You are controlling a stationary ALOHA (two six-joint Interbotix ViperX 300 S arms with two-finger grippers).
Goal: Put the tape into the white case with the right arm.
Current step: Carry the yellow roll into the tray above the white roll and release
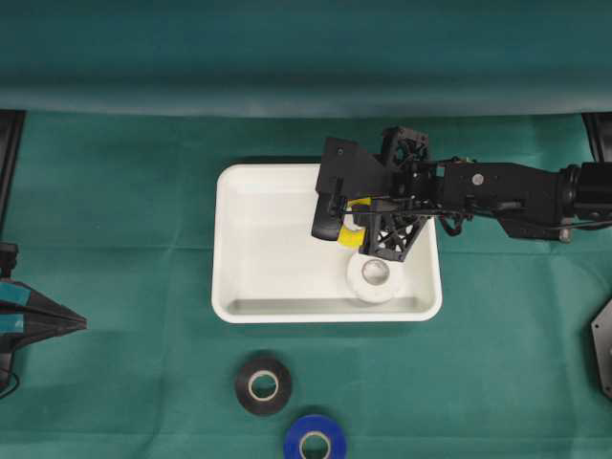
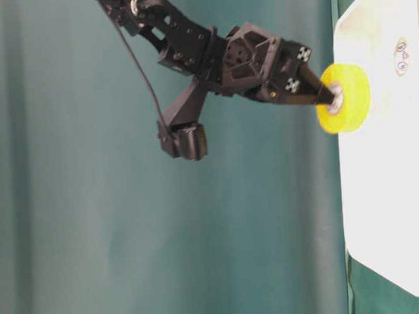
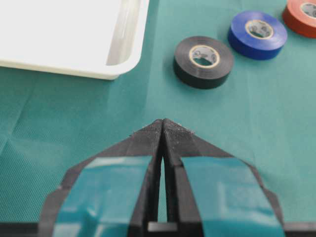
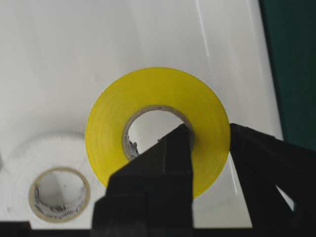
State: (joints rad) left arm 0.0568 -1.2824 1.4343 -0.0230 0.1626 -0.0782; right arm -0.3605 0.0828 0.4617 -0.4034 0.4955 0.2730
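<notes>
Over the white case [image 1: 287, 239], the right gripper [image 1: 356, 228] hangs with a yellow tape [image 4: 158, 131] roll pinched in its jaws: one finger [image 4: 168, 163] goes through the core, the other sits on the outside of the ring, so they clamp the roll's wall between them. In the right wrist view the yellow roll is above the glossy case floor, and from table level it looks just clear of the case or maybe barely touching; I honestly can't tell which. So the tape is over the case, inside its outline, but not set down as far as I can see.

There's already a white tape [image 1: 374, 276] roll lying flat in the case, near the front right corner, just beside the gripper.

The left gripper [image 3: 163, 129] is parked at the left edge of the table, well apart from the case, teal bands on its fingers, tips pressed together with nothing between them.

On the green cloth [image 1: 124, 220] in front of the case sit a black tape [image 1: 263, 385] roll and a blue tape [image 1: 315, 443] roll, close together. The left wrist view also shows a red tape [image 3: 302, 16] roll just past the blue one.
</notes>
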